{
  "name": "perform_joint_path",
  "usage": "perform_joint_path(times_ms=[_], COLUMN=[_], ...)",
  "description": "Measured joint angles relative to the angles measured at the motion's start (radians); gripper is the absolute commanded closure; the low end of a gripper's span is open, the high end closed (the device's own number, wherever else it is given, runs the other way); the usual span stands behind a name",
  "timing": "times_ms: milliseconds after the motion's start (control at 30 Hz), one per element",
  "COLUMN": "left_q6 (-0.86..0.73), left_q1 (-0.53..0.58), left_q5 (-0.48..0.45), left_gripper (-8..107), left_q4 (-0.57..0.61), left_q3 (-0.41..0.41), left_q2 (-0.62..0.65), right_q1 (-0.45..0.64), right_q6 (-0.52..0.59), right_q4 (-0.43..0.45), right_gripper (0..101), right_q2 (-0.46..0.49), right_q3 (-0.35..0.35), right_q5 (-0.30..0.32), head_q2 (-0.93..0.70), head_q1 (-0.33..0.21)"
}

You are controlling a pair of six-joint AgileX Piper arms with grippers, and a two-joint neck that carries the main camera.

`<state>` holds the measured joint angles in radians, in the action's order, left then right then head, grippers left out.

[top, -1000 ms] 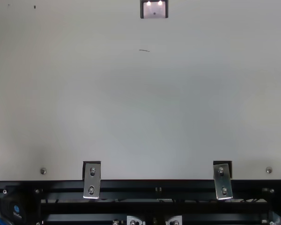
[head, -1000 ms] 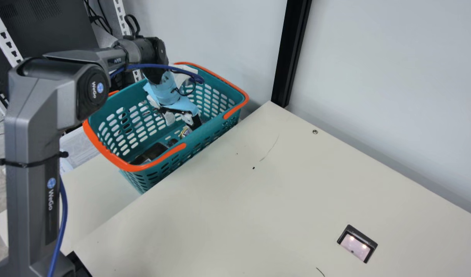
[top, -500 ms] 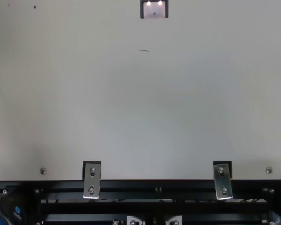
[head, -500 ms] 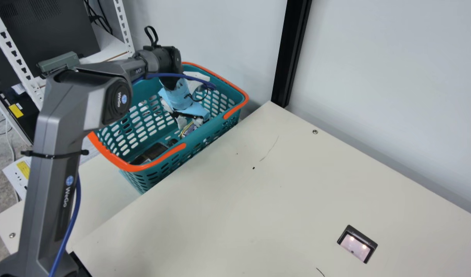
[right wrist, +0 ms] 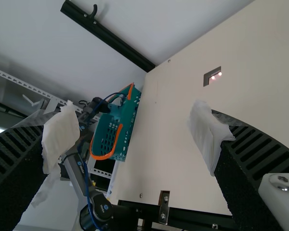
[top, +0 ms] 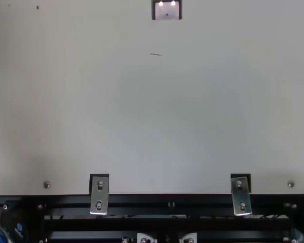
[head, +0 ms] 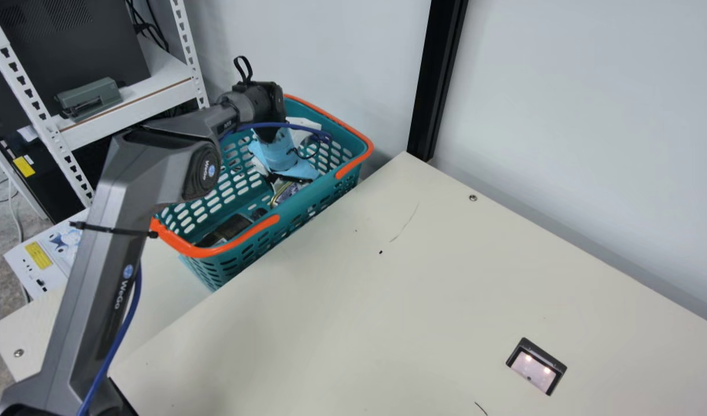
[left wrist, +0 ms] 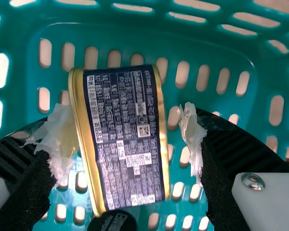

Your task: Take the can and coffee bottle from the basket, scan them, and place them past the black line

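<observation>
the job now looks to be picking up the can [left wrist: 127, 154]. it is down in the basket [head: 255, 248], and the left gripper [left wrist: 127, 139] is in there with it. its two fingers are wide apart, one on each side of the can. one fingertip is very near the gold edge, and the other side has a gap. so the left gripper is not holding it. next, i think it should get the can in the middle, go down a bit if it needs to, then squeeze and lift straight up. if it squeezes off to one side, the can might turn or slip. it could bump the basket wall on the way out too.

after that the can must go to the scanner [head: 535, 368] in the table [head: 388, 323], then past the black line. the bottle would need the same trip.

the basket is blue-green with orange handles and lots of holes. inside, the can shows its dark side with tiny print. just beside it is a round black cap [left wrist: 113, 221]. in the main view a dark thing [head: 232, 226] lies near the can, and it is probably the coffee bottle, but it is hard to be sure.

the right gripper [right wrist: 135, 137] has its fingers wide apart with nothing between them
</observation>
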<state>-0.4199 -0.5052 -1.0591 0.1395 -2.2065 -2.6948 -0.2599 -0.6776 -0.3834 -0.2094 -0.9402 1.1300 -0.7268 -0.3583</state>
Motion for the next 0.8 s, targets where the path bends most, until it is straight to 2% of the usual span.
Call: perform_joint_path(times_ms=[167,300,467,633,800], left_q6=[0.004,0.006,0.02,0.017,-0.007], left_q1=[-0.005,-0.01,-0.021,-0.036,-0.059], left_q5=[-0.017,0.02,0.135,0.223,0.215], left_gripper=[89,89,89,89,89], left_q4=[0.037,0.025,-0.019,0.008,0.089], left_q3=[-0.044,-0.017,0.084,0.219,0.353], left_q2=[-0.004,0.044,0.161,0.316,0.495], right_q1=[0.0,0.0,0.0,0.0,0.0], right_q6=[0.0,0.0,0.0,0.0,0.0], right_q4=[0.0,0.0,0.0,0.0,0.0], right_gripper=[0,0,0,0,0], right_q2=[0.0,0.0,0.0,0.0,0.0], right_q3=[0.0,0.0,0.0,0.0,0.0], right_q5=[0.0,0.0,0.0,0.0,0.0], head_q2=[0.0,0.0,0.0,0.0,0.0], head_q1=[0.0,0.0,0.0,0.0,0.0])
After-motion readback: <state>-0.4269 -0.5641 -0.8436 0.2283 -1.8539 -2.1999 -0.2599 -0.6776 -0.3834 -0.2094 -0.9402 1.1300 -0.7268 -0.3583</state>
